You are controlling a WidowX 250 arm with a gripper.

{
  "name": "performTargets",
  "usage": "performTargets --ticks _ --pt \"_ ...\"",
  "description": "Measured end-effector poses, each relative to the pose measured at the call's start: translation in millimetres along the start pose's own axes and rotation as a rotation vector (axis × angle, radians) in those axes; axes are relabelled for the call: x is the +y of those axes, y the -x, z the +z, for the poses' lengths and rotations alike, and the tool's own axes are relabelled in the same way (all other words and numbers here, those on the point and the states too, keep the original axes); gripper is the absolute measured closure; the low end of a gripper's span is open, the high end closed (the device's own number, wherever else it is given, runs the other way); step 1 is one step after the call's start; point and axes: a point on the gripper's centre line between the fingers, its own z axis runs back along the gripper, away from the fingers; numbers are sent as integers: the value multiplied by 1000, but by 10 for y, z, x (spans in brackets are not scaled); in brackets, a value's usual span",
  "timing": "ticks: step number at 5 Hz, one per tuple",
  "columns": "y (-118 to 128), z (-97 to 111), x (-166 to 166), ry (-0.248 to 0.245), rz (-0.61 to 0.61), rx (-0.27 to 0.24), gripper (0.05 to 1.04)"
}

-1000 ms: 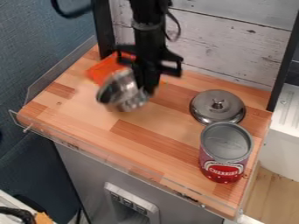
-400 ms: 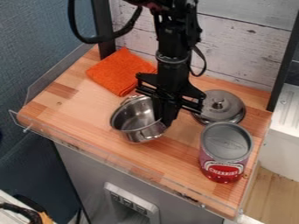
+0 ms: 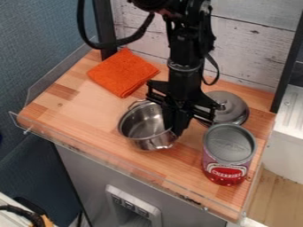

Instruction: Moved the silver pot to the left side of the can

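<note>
Holding the two-handled silver pot (image 3: 141, 126) to the left of the red-labelled can (image 3: 228, 155).
We pinch the pot's rim with our end effector (image 3: 176, 129), on the side toward the can, over the wooden tabletop (image 3: 80, 106); we cannot tell whether its base touches the wood. Just behind the upright can we see the knobbed metal lid (image 3: 234, 108), and farther back at the left, an orange cloth (image 3: 122, 73).
</note>
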Motion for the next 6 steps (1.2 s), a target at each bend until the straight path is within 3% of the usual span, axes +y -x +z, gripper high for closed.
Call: performTargets --ticks 1,2,3,4,6 --pt "20 -8 -17 10 -3 15 636" --pt "34 -12 -32 20 -16 24 317" --pt "55 10 -10 1 -7 32 87" --pt "57 258 -17 -22 -35 -39 78" --pt "129 423 19 -41 -29 -62 83"
